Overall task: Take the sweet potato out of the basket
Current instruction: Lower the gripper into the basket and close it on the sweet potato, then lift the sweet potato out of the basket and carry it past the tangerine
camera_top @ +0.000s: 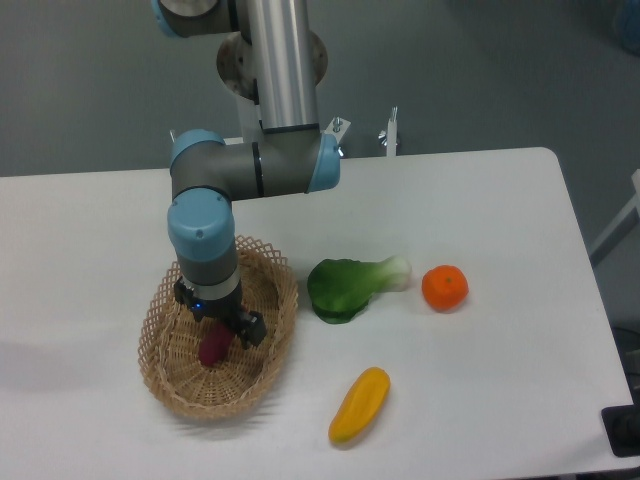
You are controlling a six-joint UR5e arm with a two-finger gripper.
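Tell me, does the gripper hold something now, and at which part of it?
No, it holds nothing. The gripper is down in the basket over the upper end of the sweet potato, but the fingers have not closed on it.
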